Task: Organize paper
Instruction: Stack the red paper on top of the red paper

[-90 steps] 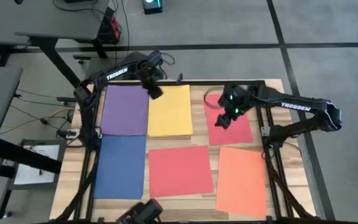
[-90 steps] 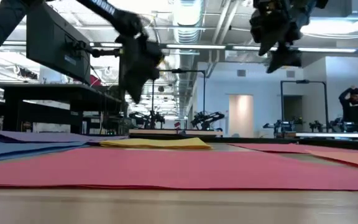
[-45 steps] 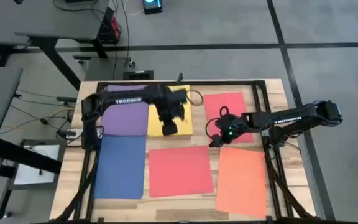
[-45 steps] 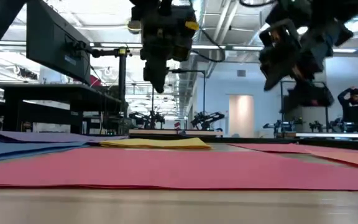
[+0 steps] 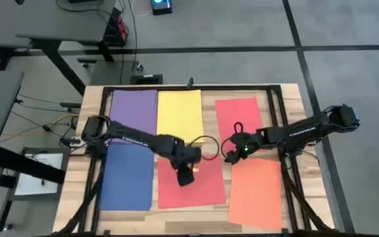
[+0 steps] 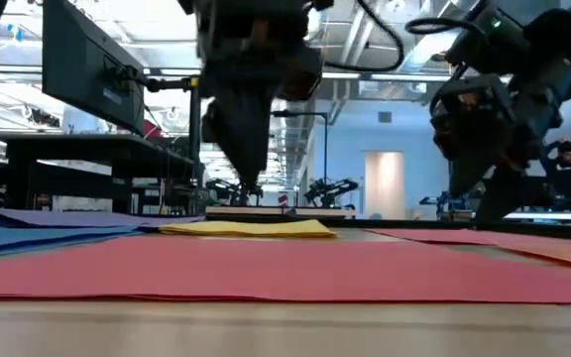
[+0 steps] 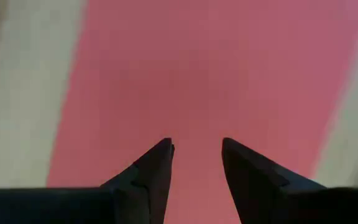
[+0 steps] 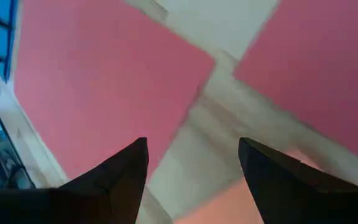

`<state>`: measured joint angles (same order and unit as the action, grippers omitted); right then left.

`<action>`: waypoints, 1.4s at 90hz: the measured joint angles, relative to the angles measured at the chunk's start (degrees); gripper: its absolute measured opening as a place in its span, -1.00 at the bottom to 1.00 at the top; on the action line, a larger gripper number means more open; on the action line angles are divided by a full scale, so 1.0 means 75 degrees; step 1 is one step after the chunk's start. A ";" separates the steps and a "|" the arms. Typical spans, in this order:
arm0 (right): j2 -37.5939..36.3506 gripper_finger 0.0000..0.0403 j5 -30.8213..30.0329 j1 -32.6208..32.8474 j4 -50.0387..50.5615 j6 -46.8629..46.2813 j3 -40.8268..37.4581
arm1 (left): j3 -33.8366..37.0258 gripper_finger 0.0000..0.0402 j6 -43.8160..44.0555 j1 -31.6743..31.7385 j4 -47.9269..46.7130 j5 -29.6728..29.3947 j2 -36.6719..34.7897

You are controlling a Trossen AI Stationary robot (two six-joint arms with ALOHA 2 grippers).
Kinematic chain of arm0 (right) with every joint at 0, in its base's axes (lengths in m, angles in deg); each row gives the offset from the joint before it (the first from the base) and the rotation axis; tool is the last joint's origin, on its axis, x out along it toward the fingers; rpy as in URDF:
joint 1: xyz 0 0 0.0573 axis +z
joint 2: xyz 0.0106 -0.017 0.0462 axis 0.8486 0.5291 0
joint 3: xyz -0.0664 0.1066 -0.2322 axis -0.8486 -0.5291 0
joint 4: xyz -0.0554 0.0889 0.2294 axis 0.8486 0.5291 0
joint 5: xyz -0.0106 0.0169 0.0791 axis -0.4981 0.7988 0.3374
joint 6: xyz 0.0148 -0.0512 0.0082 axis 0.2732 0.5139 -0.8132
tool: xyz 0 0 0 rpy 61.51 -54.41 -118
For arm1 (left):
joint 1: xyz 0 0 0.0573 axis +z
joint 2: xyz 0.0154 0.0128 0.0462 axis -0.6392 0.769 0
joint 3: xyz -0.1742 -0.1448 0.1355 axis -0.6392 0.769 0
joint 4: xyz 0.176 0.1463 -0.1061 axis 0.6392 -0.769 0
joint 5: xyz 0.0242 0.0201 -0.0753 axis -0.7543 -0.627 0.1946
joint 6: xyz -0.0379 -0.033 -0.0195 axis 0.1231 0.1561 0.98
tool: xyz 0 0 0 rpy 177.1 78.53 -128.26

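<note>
Sheets of paper [image 5: 189, 178] are lying flat across the table [image 5: 208, 125], most with long axes running top to bottom in the high view. Left gripper [image 5: 185, 176] has moved down from the yellow sheet [image 5: 179, 117] onto the lower red sheet. Low view: right gripper [image 6: 486, 149] is hanging lower than before. Wrist views: left fingers [image 7: 156, 165] are slightly parted, right fingers [image 8: 129, 163] spread wide.

No text, label, brand, number or sign except the brand name TROSSEN on the arms can be read anywhere in these views: the coloured sheets are plain, and the white sheet on the floor beside the table is too small to read
</note>
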<state>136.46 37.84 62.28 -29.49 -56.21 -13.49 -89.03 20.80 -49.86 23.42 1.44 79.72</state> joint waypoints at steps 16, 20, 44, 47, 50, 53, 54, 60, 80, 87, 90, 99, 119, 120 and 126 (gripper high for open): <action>0.1020 0.19 0.0035 0.0085 -0.1010 -0.0404 0.0027 | 0.0896 -0.38 0.1038 -0.0050 0.1410 -0.0026 0.0000; 0.1223 0.19 0.0043 0.0082 -0.1121 -0.0496 0.0048 | 0.1050 -0.38 0.1130 -0.0043 0.1675 -0.0032 0.0000; 0.1662 0.19 0.0009 0.0141 -0.1497 -0.0313 0.0269 | 0.1514 -0.38 0.0835 0.0078 0.2815 -0.0236 0.0149; 0.1669 0.19 0.0009 0.0138 -0.1519 -0.0314 0.0280 | 0.1545 -0.38 0.0822 0.0091 0.2858 -0.0259 0.0149; 0.1674 0.19 0.0007 0.0138 -0.1538 -0.0317 0.0287 | 0.1590 -0.38 0.0804 0.0112 0.2942 -0.0267 0.0147; 0.1681 0.19 0.0002 0.0138 -0.1567 -0.0314 0.0289 | 0.1624 -0.38 0.0780 0.0136 0.2989 -0.0272 0.0146; 0.1683 0.19 0.0000 0.0138 -0.1582 -0.0312 0.0289 | 0.1626 -0.38 0.0770 0.0144 0.2992 -0.0268 0.0146; 0.1683 0.19 -0.0020 0.0163 -0.1676 -0.0312 0.0289 | 0.1627 -0.38 0.0671 0.0180 0.3016 -0.0269 0.0146; 0.1724 0.19 -0.0057 0.0259 -0.2260 -0.0191 0.0274 | 0.1629 -0.38 0.0255 0.0296 0.3086 -0.0285 0.0146; 0.1728 0.19 -0.0074 0.0378 -0.2670 -0.0016 0.0274 | 0.1633 -0.38 0.0218 0.0341 0.3158 -0.0297 0.0146; 0.1719 0.19 -0.0073 0.0439 -0.2854 0.0017 0.0274 | 0.1633 -0.38 0.0218 0.0359 0.3179 -0.0298 0.0146; 0.1718 0.19 -0.0067 0.0574 -0.3131 0.0163 0.0280 | 0.1633 -0.38 0.0215 0.0394 0.3208 -0.0305 0.0149; 0.1709 0.19 0.1128 0.0721 -0.3183 0.0461 0.0280 | 0.1633 -0.38 -0.0153 0.0422 0.3208 -0.0303 0.0152; 0.1709 0.19 0.1241 0.0728 -0.3164 0.0492 0.0280 | 0.1633 -0.38 -0.0155 0.0422 0.3208 -0.0302 0.0152; 0.1698 0.19 0.1770 0.0749 -0.2781 0.0791 0.0289 | 0.1633 -0.38 -0.0152 0.0422 0.3213 -0.0297 0.0152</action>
<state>149.19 51.12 67.89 -50.35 -50.27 -11.33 -76.78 19.66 -46.70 47.52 -0.78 80.86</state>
